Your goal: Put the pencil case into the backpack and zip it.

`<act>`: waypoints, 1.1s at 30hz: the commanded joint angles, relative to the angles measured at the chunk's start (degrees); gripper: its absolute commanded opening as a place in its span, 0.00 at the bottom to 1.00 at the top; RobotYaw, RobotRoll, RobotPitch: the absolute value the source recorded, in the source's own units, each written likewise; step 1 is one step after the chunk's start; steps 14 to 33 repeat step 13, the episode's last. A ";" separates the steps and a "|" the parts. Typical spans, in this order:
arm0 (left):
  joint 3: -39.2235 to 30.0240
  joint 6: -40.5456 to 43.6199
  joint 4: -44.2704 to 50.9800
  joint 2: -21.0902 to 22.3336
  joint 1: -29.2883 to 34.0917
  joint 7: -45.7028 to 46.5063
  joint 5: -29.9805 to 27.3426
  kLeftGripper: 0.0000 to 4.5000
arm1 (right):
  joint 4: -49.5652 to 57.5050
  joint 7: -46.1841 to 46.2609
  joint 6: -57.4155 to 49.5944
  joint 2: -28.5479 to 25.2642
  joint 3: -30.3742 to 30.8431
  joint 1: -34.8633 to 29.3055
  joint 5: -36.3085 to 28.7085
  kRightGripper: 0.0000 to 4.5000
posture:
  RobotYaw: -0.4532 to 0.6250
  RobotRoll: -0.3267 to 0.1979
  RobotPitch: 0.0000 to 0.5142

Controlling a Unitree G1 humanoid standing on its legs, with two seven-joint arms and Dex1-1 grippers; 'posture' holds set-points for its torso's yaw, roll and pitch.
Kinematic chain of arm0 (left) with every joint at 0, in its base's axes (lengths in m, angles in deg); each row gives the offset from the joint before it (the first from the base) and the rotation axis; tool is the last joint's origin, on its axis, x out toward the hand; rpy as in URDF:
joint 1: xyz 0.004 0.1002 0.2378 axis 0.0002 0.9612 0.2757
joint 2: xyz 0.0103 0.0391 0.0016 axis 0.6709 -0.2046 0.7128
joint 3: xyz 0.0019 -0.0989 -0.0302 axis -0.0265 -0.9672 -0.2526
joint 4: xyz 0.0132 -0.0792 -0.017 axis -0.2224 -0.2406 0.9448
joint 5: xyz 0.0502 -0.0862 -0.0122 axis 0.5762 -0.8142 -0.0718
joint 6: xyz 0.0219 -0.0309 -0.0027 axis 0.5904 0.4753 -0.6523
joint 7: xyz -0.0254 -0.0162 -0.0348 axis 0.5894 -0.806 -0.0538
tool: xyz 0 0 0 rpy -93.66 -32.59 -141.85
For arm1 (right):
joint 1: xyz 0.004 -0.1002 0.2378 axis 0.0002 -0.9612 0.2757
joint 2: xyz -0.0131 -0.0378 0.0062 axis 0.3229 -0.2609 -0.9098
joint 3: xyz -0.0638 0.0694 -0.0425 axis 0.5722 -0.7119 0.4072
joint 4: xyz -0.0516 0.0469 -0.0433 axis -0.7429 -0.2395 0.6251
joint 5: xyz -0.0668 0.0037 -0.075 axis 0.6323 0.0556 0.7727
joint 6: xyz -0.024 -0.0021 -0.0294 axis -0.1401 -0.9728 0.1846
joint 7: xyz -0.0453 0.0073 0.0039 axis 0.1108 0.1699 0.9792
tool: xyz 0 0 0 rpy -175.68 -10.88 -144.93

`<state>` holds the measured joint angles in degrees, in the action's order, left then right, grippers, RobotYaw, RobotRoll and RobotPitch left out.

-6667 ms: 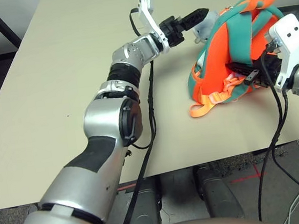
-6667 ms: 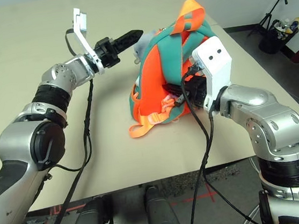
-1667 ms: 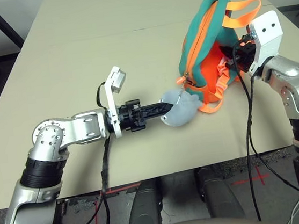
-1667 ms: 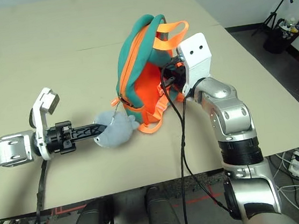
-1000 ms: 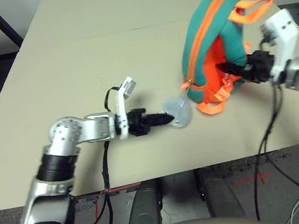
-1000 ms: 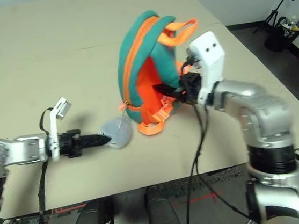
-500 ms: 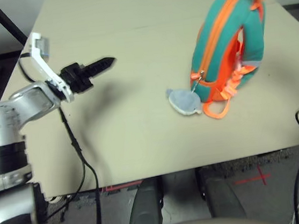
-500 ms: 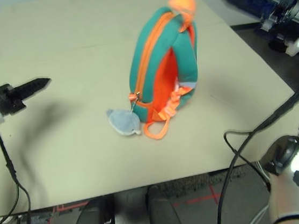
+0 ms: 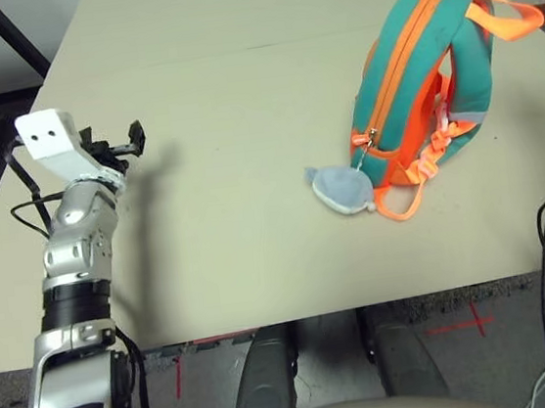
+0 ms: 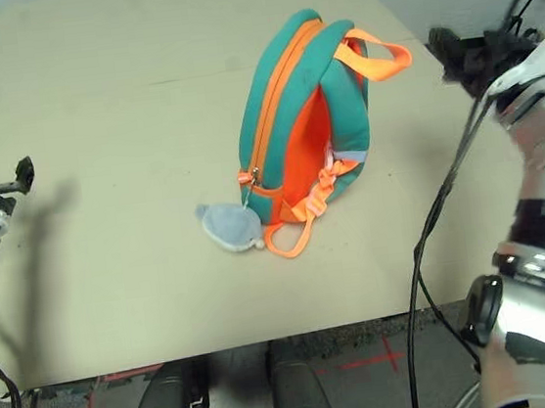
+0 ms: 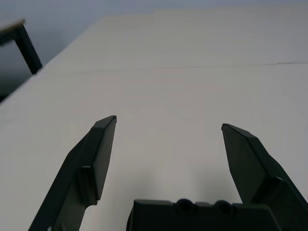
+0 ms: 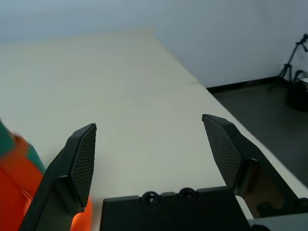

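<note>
On the surface (image 9: pixel 204 123), right of centre, the soft backpack (image 9: pixel 416 79) stands zipped; its zipper's plush charm (image 9: pixel 342 188) offers a hold. Both pincers, left pincer (image 11: pixel 166 127) and right pincer (image 12: pixel 150 126), gape wide, empty.

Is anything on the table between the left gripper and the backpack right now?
Nothing visible. Bare table lies between the open left gripper and the backpack. The grey plush charm lies at the backpack's near end, hanging from its zipper.
</note>
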<state>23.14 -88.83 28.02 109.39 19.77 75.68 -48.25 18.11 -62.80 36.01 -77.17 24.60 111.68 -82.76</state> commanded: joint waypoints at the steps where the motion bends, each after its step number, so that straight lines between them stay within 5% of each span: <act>1: 0.05 -5.27 -4.32 -1.50 -0.09 0.17 4.40 0.99 | -3.86 -0.08 5.74 2.22 1.46 -2.00 2.38 1.00 | 0.53 0.62 0.37; 11: 0.11 -11.67 -13.37 -5.42 -0.12 0.92 10.38 0.99 | -15.50 -3.26 22.14 6.72 4.79 -7.21 7.04 1.00 | 0.49 0.62 0.42; 33: 0.32 -12.33 -14.80 -6.15 -0.37 1.10 11.00 0.99 | -15.38 -3.40 22.49 7.37 4.73 -7.95 6.86 1.00 | 0.48 0.62 0.42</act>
